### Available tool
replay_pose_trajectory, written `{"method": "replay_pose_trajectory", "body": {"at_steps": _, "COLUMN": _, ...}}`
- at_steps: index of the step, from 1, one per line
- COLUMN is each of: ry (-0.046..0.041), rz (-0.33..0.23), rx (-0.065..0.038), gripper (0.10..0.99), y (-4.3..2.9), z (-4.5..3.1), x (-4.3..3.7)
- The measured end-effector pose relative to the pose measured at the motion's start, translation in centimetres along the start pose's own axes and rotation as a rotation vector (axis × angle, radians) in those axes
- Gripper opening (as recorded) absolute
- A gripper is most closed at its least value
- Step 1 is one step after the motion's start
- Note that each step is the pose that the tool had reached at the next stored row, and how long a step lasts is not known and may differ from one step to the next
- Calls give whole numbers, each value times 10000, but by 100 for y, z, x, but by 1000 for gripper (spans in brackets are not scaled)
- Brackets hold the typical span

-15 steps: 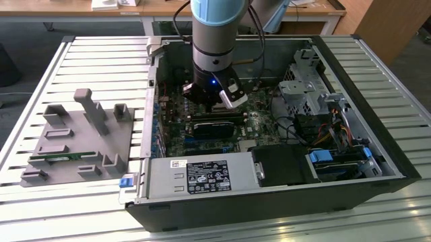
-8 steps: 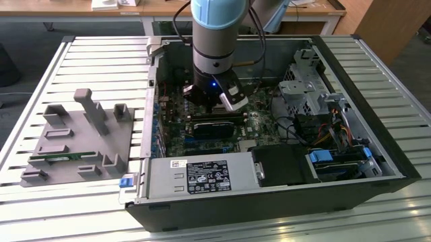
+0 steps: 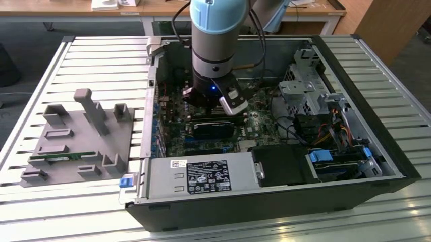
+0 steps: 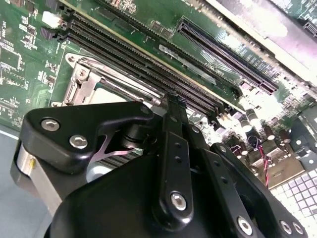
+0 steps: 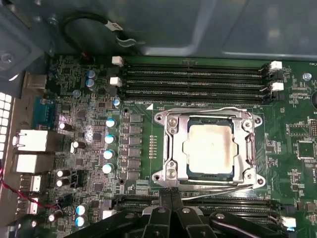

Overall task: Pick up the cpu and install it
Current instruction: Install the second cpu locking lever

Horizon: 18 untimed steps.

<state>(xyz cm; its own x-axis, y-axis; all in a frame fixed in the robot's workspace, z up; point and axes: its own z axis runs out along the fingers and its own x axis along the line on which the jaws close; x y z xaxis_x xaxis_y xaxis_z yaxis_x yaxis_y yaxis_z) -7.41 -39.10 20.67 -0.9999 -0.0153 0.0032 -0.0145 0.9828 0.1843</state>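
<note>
The cpu (image 5: 207,148), a pale silver square, lies flat in its socket on the green motherboard (image 5: 79,99), under the socket's metal frame (image 5: 171,148). My gripper (image 5: 171,194) is shut with nothing between its fingers, and its tip sits at the frame's edge beside a thin wire lever (image 5: 218,195). In the second wrist view the black fingers (image 4: 173,144) cover most of the socket, and a strip of the cpu (image 4: 111,94) shows behind them. In the exterior view the arm (image 3: 213,55) reaches straight down into the open computer case (image 3: 350,101).
Empty memory slots (image 5: 193,79) run along the socket's far side, and more lie under the gripper. A grey fixture (image 3: 74,146) with a green memory stick (image 3: 64,157) stands at the exterior view's left. A power supply (image 3: 202,176), a black ribbed block (image 3: 212,128) and a drive cage (image 3: 303,91) crowd the case.
</note>
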Motion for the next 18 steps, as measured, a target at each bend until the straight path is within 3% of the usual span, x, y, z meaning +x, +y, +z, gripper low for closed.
{"method": "replay_pose_trajectory", "body": {"at_steps": 7, "ry": -4, "rz": -4, "rx": -310, "gripper": 106, "y": -14, "z": 70, "x": 35}}
{"method": "replay_pose_trajectory", "body": {"at_steps": 14, "ry": -11, "rz": -5, "rx": -737, "gripper": 106, "y": -21, "z": 114, "x": 54}}
{"method": "replay_pose_trajectory", "body": {"at_steps": 18, "ry": -14, "rz": -6, "rx": -905, "gripper": 106, "y": -24, "z": 132, "x": 70}}
